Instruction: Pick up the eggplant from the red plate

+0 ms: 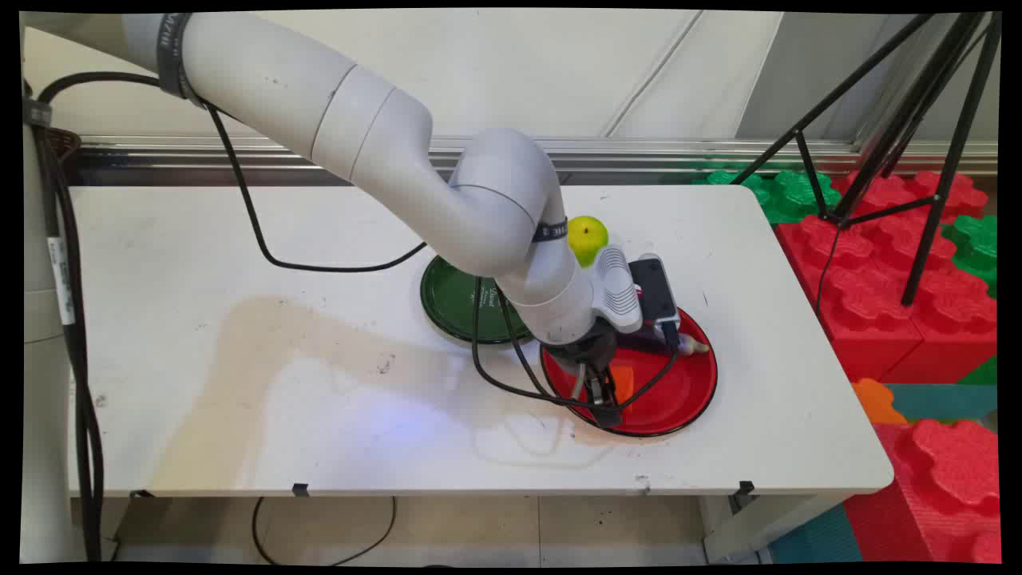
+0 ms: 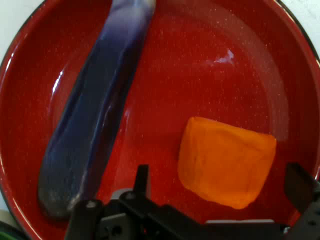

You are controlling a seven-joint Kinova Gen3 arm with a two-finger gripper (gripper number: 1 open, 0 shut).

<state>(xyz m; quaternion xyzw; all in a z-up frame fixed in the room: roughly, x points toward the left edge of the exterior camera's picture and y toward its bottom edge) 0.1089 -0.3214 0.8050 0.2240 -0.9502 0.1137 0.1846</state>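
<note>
My gripper [image 1: 603,391] hangs low over a red plate [image 1: 687,399] on the right half of the table. In the hand view the gripper [image 2: 220,181] is open, and an orange block [image 2: 225,162] lies on the red plate [image 2: 200,65] between the two fingers [image 2: 142,180], apart from both. A long purple eggplant [image 2: 95,125] lies on the same plate beside the block. In the main view the orange block [image 1: 623,381] shows next to the fingers. The eggplant's tip [image 1: 691,347] and much of its body peek out from under the hand.
A green plate [image 1: 451,299] lies just left of the red one, partly under the arm. A green apple [image 1: 587,238] sits behind the wrist. Black cables loop over the plates. A black tripod [image 1: 918,160] and red and green foam blocks [image 1: 894,271] stand beyond the table's right edge.
</note>
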